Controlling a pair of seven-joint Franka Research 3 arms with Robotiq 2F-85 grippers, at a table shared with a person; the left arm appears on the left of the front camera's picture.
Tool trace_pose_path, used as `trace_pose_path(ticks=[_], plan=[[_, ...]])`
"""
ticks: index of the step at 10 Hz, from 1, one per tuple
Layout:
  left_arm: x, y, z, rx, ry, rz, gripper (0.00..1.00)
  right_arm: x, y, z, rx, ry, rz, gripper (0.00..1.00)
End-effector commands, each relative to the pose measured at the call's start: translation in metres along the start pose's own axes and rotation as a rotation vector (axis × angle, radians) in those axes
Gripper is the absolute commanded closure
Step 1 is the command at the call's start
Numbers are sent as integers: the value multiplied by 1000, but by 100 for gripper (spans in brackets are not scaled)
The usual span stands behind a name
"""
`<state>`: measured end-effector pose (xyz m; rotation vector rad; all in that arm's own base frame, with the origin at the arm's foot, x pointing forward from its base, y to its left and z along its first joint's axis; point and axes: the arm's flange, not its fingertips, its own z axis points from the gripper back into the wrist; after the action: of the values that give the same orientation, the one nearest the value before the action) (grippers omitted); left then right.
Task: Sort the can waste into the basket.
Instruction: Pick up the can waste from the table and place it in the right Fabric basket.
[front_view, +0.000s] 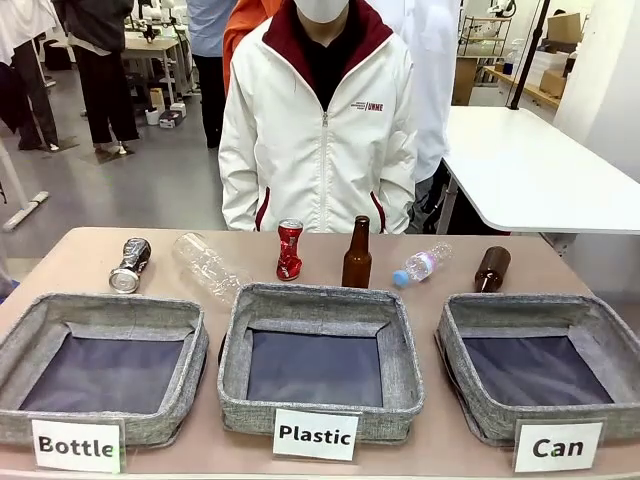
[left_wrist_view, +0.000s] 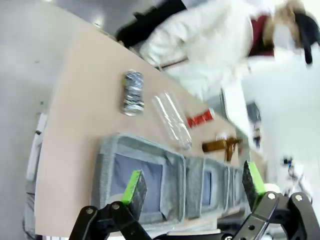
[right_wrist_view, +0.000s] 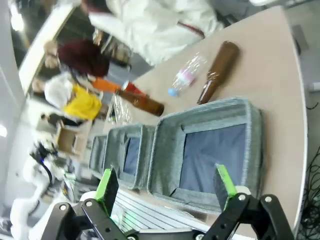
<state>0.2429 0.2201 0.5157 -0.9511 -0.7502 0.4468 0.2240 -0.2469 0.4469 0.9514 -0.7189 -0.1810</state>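
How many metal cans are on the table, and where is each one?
2. A crushed red can stands behind the Plastic basket, left of the upright brown bottle. A dark can lies on its side behind the Bottle basket. None seems hidden.

The front view's right edge clips the "Can" basket (front_view: 612, 335). In the right wrist view a brown bottle (right_wrist_view: 144, 103) hides most of the red can (right_wrist_view: 131, 87). Blur in the left wrist view makes the dark can's (left_wrist_view: 133, 92) print unreadable.
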Motion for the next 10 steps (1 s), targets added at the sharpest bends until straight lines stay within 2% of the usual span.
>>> trace_pose_path(ticks=[1,2,3,4,8,9,10], plan=[[-80,22,-45,3,-181,152,0,-21,11,-39,24,-72,4,0],[-80,17,-51,18,-190,179,0,-19,13,-43,20,-120,-27,0],[6,22,12,15,-83,99,0,-17,17,-49,-32,-131,-14,0],[6,22,12,15,-83,99,0,6,-10,-3,20,-69,-57,0],[4,21,8,26,-82,121,0,6,-10,-3,20,-69,-57,0],[4,3,-1,138,-42,31,0,6,-10,-3,20,-69,-57,0],[7,-10,-15,195,51,-51,0,6,-10,-3,20,-69,-57,0]])
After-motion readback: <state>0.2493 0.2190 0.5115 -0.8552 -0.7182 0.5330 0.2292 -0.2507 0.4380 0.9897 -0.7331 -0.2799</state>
